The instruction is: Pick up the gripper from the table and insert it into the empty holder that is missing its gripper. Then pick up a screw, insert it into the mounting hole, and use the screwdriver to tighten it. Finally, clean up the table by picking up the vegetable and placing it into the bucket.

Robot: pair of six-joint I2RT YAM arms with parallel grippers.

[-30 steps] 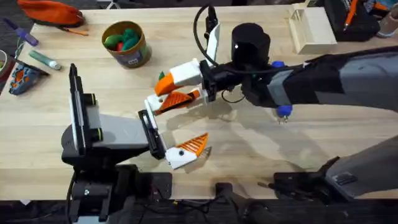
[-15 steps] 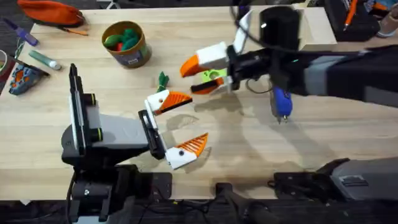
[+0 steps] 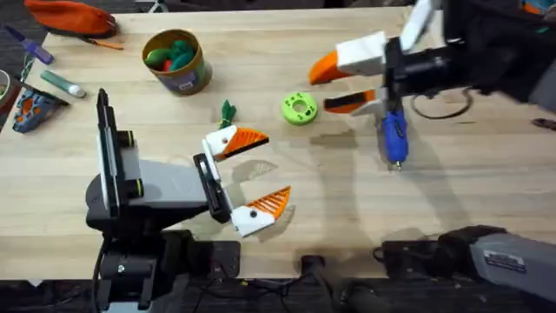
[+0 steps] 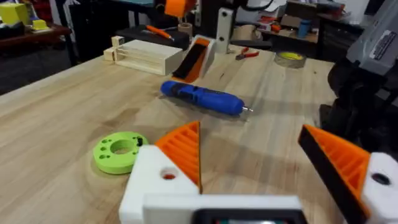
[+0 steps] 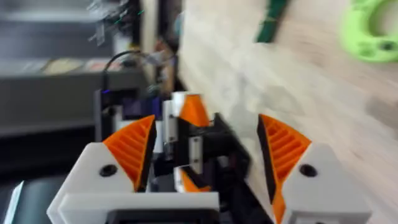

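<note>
My left gripper (image 3: 252,174) rests open at mid-table, both white blocks carrying orange ribbed fingers (image 4: 183,146). My right gripper (image 3: 321,89) hangs open and empty above the table, just back of the blue screwdriver (image 3: 393,139), which lies flat. The small dark-green vegetable (image 3: 228,111) lies just beyond the left gripper; the right wrist view shows the vegetable (image 5: 272,22) too. The yellow bucket (image 3: 176,61) stands at the back left with toy items inside. A loose gripper, an empty holder and a screw are out of view.
A bright green disc (image 3: 299,108) lies between the vegetable and the screwdriver. A pale wooden box (image 4: 146,56) sits at the back edge, right of centre. An orange pouch (image 3: 69,16) and pens (image 3: 61,83) lie at the far left.
My right gripper has pulled away from the left gripper, moving right and toward the back, uncovering the vegetable and the green disc. The left arm has not moved.
</note>
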